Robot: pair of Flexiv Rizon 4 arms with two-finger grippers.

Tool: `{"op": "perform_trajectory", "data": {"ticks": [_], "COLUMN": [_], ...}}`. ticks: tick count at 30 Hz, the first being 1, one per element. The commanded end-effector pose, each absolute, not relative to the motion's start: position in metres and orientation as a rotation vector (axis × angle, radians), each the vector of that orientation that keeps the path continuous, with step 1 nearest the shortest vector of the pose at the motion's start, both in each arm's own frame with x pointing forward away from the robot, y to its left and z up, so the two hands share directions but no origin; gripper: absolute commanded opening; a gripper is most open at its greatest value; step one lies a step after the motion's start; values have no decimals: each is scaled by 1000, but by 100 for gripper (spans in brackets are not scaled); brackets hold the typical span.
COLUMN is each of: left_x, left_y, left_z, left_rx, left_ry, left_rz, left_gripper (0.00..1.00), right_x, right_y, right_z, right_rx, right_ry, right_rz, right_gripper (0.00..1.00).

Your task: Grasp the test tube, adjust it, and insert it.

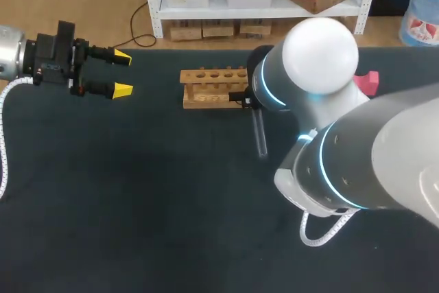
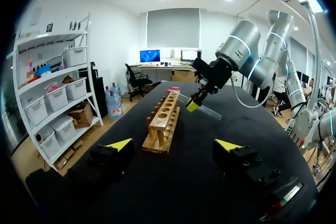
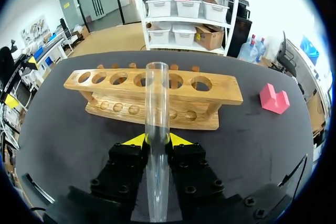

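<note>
Right gripper [image 3: 157, 141] of mine is clamped on the clear test tube [image 3: 156, 98], its open end near the wooden rack [image 3: 223, 90] just ahead. A pink block [image 3: 274, 99] sits at the rack's 3 o'clock. At its 9 o'clock, well apart, my left gripper [image 1: 122, 73] hangs with fingers spread, holding nothing.

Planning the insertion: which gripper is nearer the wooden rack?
Right. The right gripper, shut on the test tube, is beside the wooden rack; the left gripper is well off its other end.
</note>
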State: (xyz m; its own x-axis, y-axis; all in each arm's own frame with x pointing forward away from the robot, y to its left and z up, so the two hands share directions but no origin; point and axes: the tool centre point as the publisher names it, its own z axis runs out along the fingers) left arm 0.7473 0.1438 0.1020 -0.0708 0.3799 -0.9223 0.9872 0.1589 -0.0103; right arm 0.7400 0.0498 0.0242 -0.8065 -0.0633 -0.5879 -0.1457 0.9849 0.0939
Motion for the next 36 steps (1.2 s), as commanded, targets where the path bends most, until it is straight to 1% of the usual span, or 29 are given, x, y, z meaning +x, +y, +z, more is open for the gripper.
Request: {"op": "perform_trajectory", "data": {"ticks": [1, 19, 36], "left_x": [748, 748, 748], "left_y": [144, 144, 144], "left_z": [101, 101, 101], "left_rx": [1350, 1350, 1350], "left_ry": [1591, 1591, 1591], "left_rz": [-910, -910, -910], "left_gripper": [100, 100, 100], "right_x": [744, 743, 738], "right_y": [50, 45, 36], "right_z": [24, 19, 68], "right_rx": [-156, -157, -87], "right_ry": [2531, 2544, 2435], "right_rz": [185, 175, 213], "right_gripper": [0, 0, 0]}}
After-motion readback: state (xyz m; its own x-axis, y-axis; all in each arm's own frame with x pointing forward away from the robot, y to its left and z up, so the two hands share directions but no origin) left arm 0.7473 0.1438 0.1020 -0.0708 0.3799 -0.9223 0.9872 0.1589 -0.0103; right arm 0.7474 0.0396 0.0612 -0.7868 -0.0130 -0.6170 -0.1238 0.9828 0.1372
